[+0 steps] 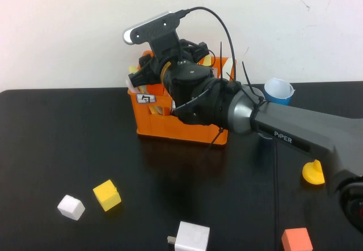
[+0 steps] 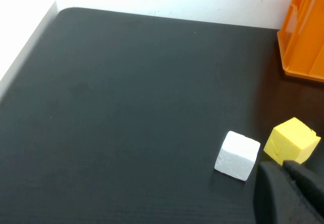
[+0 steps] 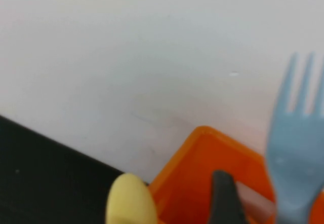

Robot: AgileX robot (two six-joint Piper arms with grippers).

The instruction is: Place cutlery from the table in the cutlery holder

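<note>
One light, stiff, slick blue fork stands tines-up over the orange crate, best pinched at its handle; right gripper hovers there, left gripper hangs over the counter, both jaws unclear.

We see a glossy black counter that mirrors the orange crate, itself smooth moulded plastic. The light blue fork looks like smooth, slightly translucent plastic. The white cube seems matt and foamy; the yellow cube is matt too. The right arm's shell is satin grey.
</note>
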